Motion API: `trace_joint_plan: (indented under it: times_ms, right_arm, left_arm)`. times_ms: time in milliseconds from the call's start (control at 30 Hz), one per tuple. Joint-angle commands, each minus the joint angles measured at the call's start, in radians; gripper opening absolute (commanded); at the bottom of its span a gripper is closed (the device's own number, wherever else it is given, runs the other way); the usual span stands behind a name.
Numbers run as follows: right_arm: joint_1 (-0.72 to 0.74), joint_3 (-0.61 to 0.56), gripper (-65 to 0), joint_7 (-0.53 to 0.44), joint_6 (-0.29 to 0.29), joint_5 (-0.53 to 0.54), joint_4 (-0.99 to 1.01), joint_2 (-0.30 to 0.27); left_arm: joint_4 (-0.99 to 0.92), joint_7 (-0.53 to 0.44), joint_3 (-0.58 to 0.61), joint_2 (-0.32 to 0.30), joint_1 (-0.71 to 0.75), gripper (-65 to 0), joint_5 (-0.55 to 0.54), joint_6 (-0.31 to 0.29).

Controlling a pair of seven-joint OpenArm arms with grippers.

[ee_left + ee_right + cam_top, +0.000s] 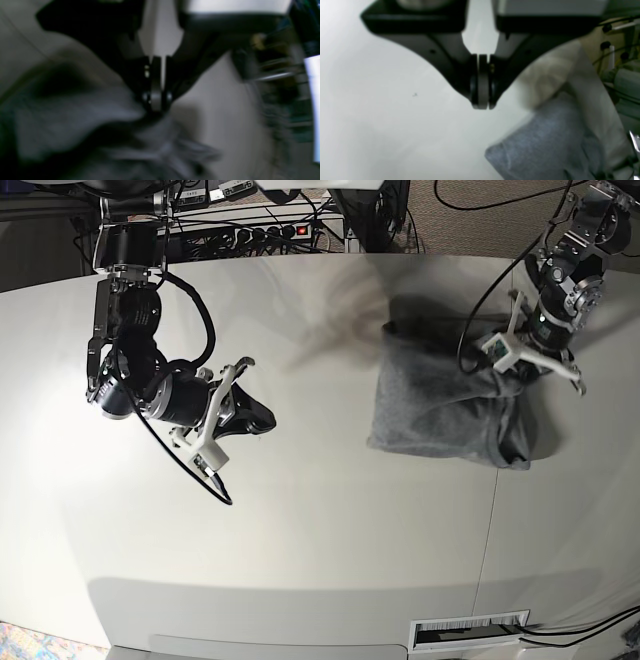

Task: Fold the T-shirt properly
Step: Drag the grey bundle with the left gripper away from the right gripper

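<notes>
Base view: unprinted grey T-shirt [440,410]

The plain heather-grey short-sleeved cotton T-shirt [445,405] lies bunched on the broad flat white table [330,520]. The left gripper [520,375] moves above the shirt's far edge; the right gripper [262,418] hovers well apart, on its opposite side.

No text, label, brand, number or sign can be read in any view. Both wrist views are blurred. In the base view, a white strip [470,631] at the counter's [330,520] near edge carries fine dark marks like a barcode, too small to make out.
</notes>
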State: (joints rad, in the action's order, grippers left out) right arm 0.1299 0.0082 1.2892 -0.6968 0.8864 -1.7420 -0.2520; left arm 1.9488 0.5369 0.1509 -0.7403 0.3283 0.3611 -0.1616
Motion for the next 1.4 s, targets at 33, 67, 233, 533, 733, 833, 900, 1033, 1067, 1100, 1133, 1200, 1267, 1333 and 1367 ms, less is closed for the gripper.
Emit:
trace_joint_plan:
  times_ms: [33,67,233,533,733,833,900,1033,1067,1100,1133,1200,1267,1333,1367]
  right_arm:
    - [0.02,0.005,-65.0,-0.025,-0.001,0.017,-0.017,-0.008]
    - [0.02,0.005,-65.0,-0.025,-0.001,0.016,-0.017,-0.008]
    - [0.02,0.005,-65.0,-0.025,-0.001,0.017,-0.017,-0.008]
    - [0.02,0.005,-65.0,-0.029,-0.001,0.017,-0.017,-0.008]
    - [0.02,0.005,-65.0,-0.029,-0.001,0.018,-0.017,-0.008]
    - [0.02,0.005,-65.0,-0.029,-0.001,0.021,-0.017,-0.008]
    - [0.02,0.005,-65.0,-0.029,-0.001,0.026,-0.017,-0.008]
    - [0.02,0.005,-65.0,-0.029,-0.001,0.033,-0.017,-0.008]
    - [0.02,0.005,-65.0,-0.028,-0.001,0.033,-0.017,-0.008]
    - [0.02,0.005,-65.0,-0.029,-0.001,0.033,-0.017,-0.008]
    - [0.02,0.005,-65.0,-0.029,-0.001,0.033,-0.017,-0.008]
    - [0.02,0.005,-65.0,-0.029,-0.001,0.033,-0.017,-0.008]
    - [0.02,0.005,-65.0,-0.029,-0.001,0.034,-0.017,-0.008]
    - [0.02,0.005,-65.0,-0.029,-0.001,0.04,-0.017,-0.008]
    - [0.02,0.005,-65.0,-0.029,-0.001,0.04,-0.017,-0.008]
  left_arm:
    - [0.06,0.04,-0.009,-0.019,-0.005,-60.4,0.04,0.016]
    - [0.071,0.048,-0.009,-0.02,-0.005,-58.3,0.047,0.016]
    - [0.074,0.085,-0.009,-0.019,-0.004,-52.0,0.027,0.036]
    - [0.172,0.147,-0.009,-0.019,0.029,-52.0,-0.104,0.042]
    - [0.342,0.135,-0.009,-0.019,0.109,-51.9,-0.26,0.037]
    - [0.343,0.068,-0.009,-0.015,0.124,-48.4,-0.3,0.027]
    - [0.316,0.031,-0.009,0.004,0.121,-43.9,-0.306,-0.015]
    - [0.229,-0.108,-0.009,0.042,0.12,-41.3,-0.225,-0.076]
    - [0.205,-0.14,-0.009,0.045,0.12,-41.3,-0.182,-0.077]
    - [0.182,-0.172,-0.009,0.045,0.119,-41.3,-0.142,-0.077]
    - [0.162,-0.196,-0.009,0.045,0.117,-41.3,-0.101,-0.077]
    - [0.13,-0.219,-0.009,0.045,0.117,-41.3,-0.039,-0.076]
    - [0.103,-0.237,-0.009,0.045,0.117,-41.3,-0.016,-0.076]
    - [0.075,-0.269,-0.009,0.045,0.117,-41.3,0.008,-0.076]
    - [0.066,-0.281,-0.009,0.045,0.117,-41.4,0.026,-0.076]
